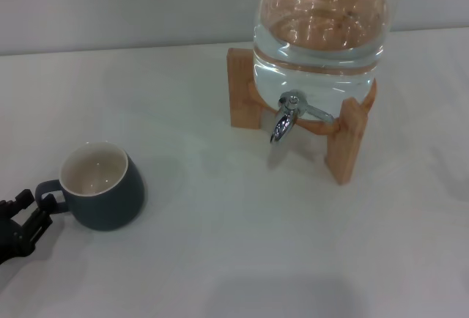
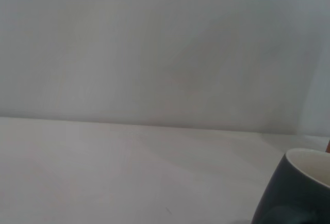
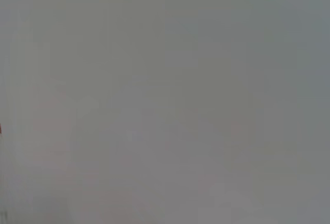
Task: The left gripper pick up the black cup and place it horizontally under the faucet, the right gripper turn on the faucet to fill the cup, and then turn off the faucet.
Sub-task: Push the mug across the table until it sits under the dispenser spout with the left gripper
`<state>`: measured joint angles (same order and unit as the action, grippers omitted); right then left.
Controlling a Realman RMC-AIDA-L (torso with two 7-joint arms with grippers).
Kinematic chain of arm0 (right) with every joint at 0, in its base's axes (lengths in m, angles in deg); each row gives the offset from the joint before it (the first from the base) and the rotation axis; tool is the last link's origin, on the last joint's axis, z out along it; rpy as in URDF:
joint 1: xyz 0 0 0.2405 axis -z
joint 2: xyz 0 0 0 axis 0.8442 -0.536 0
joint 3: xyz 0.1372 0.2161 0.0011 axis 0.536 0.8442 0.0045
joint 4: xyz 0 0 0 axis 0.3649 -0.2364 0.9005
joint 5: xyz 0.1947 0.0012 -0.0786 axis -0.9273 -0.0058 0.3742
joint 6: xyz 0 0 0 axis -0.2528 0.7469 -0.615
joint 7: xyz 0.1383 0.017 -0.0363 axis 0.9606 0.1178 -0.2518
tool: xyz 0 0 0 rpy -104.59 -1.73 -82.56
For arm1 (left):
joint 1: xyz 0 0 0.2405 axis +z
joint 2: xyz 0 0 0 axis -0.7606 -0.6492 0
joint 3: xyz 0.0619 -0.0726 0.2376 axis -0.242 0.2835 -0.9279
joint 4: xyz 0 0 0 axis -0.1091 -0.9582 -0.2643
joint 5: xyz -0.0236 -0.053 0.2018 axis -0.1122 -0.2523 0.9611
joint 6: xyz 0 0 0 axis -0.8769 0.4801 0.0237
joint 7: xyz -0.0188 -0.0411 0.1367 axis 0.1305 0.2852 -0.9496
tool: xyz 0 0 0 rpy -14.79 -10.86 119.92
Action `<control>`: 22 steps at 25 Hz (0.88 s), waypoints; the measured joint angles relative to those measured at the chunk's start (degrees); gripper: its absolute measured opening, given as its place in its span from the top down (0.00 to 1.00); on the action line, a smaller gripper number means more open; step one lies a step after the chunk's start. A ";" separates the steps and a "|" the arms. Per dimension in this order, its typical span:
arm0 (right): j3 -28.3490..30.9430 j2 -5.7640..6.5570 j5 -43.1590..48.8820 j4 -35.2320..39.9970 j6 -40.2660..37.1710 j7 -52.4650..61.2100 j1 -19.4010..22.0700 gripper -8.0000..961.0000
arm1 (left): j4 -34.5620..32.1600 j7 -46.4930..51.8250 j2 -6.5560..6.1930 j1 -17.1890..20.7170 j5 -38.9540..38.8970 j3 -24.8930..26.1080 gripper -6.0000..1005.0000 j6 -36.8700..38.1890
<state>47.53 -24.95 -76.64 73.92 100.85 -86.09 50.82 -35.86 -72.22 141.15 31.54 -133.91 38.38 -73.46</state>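
Observation:
The black cup [image 1: 102, 186] stands upright on the white table [image 1: 220, 245] at the left, cream inside showing, its loop handle pointing left. My left gripper [image 1: 31, 212] is at the lower left edge of the head view, open, its fingertips at the handle and holding nothing. The cup's side also shows in the left wrist view [image 2: 296, 193]. The chrome faucet [image 1: 284, 119] hangs from the front of the glass water jar [image 1: 319, 32], lever pointing right, with no water running. The right gripper is out of view.
The jar sits on a light wooden stand [image 1: 344, 142] at the back right. A pale wall [image 1: 110, 3] runs behind the table. The right wrist view shows only a blank grey surface.

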 joint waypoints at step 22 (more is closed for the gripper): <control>0.06 0.00 0.02 -0.40 -0.49 0.00 -0.88 0.17 | 0.00 1.25 -0.09 -1.58 0.16 -0.45 0.67 0.61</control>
<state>47.58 -24.95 -76.62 73.52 100.36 -86.09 49.94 -35.86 -70.97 141.06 29.96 -133.75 37.93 -72.84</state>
